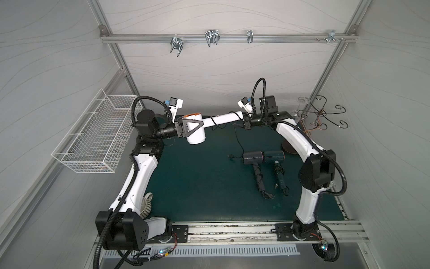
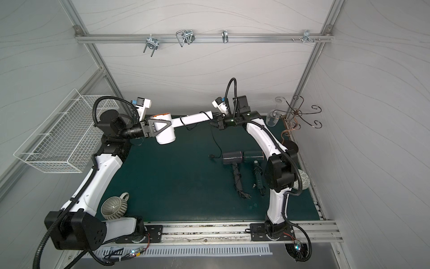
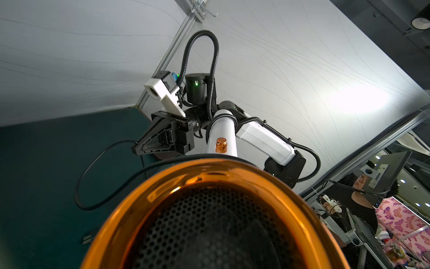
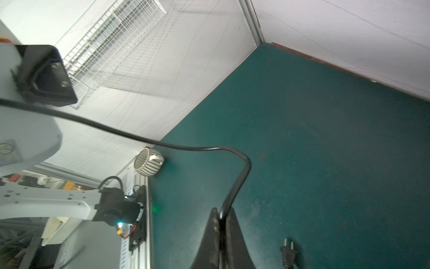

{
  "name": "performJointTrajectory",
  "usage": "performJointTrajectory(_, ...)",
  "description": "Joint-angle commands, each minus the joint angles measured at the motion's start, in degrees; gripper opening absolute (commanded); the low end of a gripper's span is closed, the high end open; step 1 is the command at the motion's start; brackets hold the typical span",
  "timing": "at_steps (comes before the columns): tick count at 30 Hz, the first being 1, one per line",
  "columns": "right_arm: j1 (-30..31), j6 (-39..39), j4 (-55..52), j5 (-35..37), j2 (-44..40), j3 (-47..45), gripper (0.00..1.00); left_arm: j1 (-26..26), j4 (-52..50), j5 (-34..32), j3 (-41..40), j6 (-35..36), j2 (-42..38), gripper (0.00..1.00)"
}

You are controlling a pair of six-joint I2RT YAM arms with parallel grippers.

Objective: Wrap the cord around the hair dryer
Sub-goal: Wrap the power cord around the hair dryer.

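In both top views the left claw (image 1: pixel 197 128) grasps the white hair dryer (image 1: pixel 196 137) by its barrel and holds it in the air over the rear of the bench (image 1: pixel 197 186). The handle points toward the right claw (image 1: pixel 246 124). That claw is clenched on the cord (image 1: pixel 238 139), which drops to the bench and ends at the plug (image 1: pixel 231 156). Near the plug lie a grey dryer (image 1: pixel 252 156) and a dark green dryer (image 1: pixel 274 155), each with its cord wound round its handle. A wire basket (image 1: pixel 97 135) hangs on the left wall, and a mug (image 2: pixel 114 207) lies by the left arm.

The left wrist view is filled by the hair dryer's orange rim (image 3: pixel 209 167) and black mesh. Beyond it are the white handle and the right claw (image 3: pixel 139 149), with the cord (image 3: pixel 93 163) looping beneath.

In the right wrist view the right claw (image 4: pixel 218 233) pinches the cord (image 4: pixel 239 181). The cord arches away to the hair dryer (image 4: pixel 23 139), which the left claw (image 4: pixel 44 76) grips. The plug (image 4: pixel 287 252) lies on the bench, and the mug (image 4: pixel 149 164) rests at the bench edge.
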Motion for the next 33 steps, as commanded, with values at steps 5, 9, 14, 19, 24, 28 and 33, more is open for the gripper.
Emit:
performJointTrajectory(5,0.8,4.8,6.7,-3.6,-8.7,-8.5,0.0,4.9,3.3,-6.4,5.8,-0.5,2.6,0.0)
performJointTrajectory(9,4.0,0.7,1.0,-2.4,-11.4,-6.4,0.0,5.3,-13.1,-12.0,9.0,11.4,4.8,0.0)
performJointTrajectory(14,9.8,-7.0,-12.0,-0.1,-10.4,6.2,0.0,5.0,-25.2,-20.0,9.4,21.3,8.1,0.0)
performJointTrajectory(19,13.1,-9.3,-17.2,2.5,-9.7,16.8,0.0,3.7,-29.7,-26.0,6.7,25.8,11.1,0.0)
performJointTrajectory(24,15.0,-9.7,-20.8,5.1,-7.9,28.0,0.0,1.1,-32.8,-31.6,3.7,29.7,13.5,0.0)
performJointTrajectory(28,15.3,-11.4,-22.1,7.4,-5.4,37.5,0.0,0.5,-31.6,-32.9,0.4,29.5,14.9,0.0)
performJointTrajectory(33,15.2,-11.6,-20.7,9.9,-3.7,44.7,0.0,0.5,-30.3,-33.8,-2.2,29.2,15.7,0.0)
